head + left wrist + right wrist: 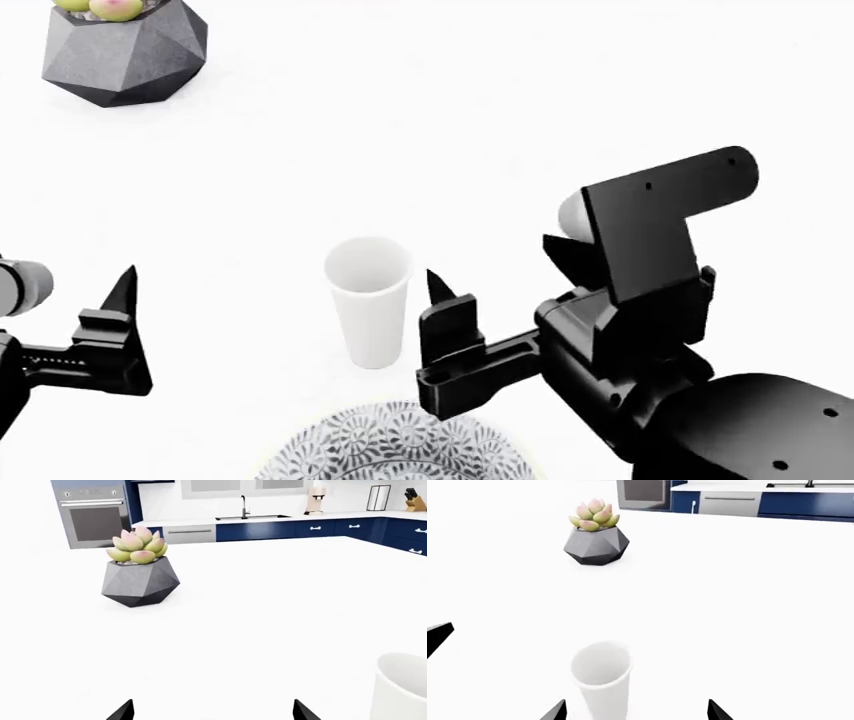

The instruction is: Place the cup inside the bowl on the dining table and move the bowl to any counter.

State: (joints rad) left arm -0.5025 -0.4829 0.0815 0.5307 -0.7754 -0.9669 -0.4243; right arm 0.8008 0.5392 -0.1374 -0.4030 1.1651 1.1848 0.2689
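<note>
nothing done yet: the cup [368, 300] stands beside the bowl [394, 445]; my right gripper [635, 711] and left gripper [213, 711] both gape, holding nothing.

Bright, even, overexposed white render; faint soft shadows, sharp focus throughout

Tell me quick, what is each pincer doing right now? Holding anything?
Left pincer: open, holding nothing.
Right pincer: open, holding nothing; the cup stands upright just ahead of its tips, not gripped.
</note>
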